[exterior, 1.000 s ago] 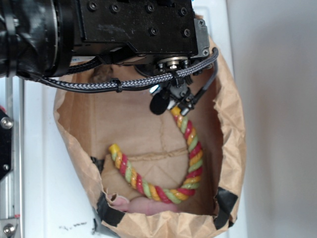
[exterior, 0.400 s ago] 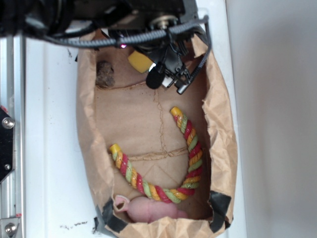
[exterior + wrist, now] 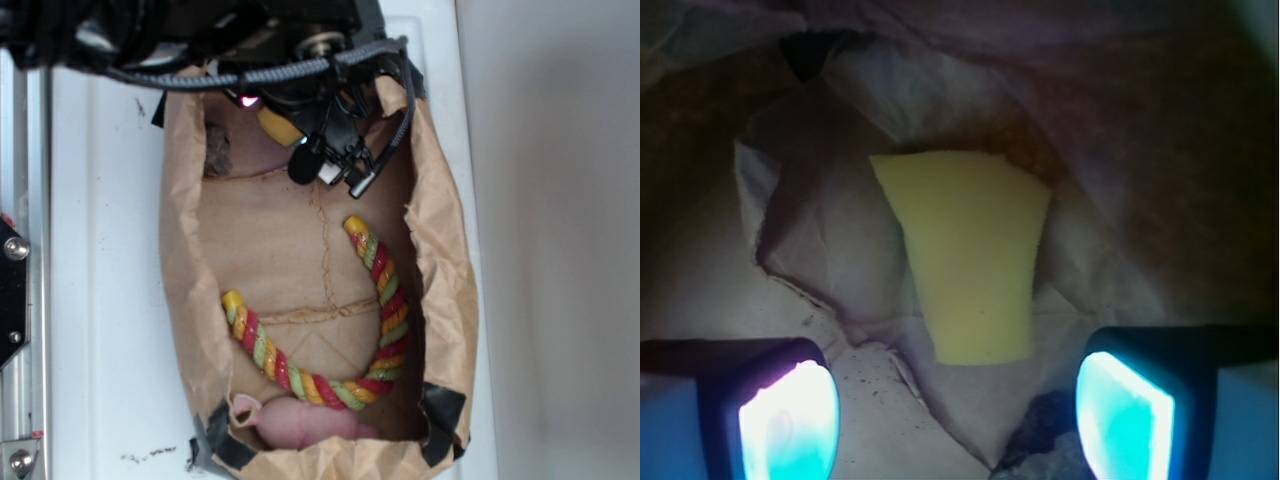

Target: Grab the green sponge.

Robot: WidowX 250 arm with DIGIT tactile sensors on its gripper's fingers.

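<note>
Arm pulled back toward top end of paper bag (image 3: 445, 300). Claw (image 3: 325, 160) shifted from rope (image 3: 385, 300) end to bag's top end, now over green sponge (image 3: 965, 260). More of bag floor uncovered.

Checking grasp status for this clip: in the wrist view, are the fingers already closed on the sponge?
No. The fingers stand wide apart at the bottom corners, and the green sponge lies untouched on the paper between and beyond them.

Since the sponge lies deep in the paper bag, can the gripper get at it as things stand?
Probably yes. In the wrist view the green sponge lies bare on the bag floor, nothing over it, and the open gripper hangs just short of it with the bag walls standing clear.
</note>
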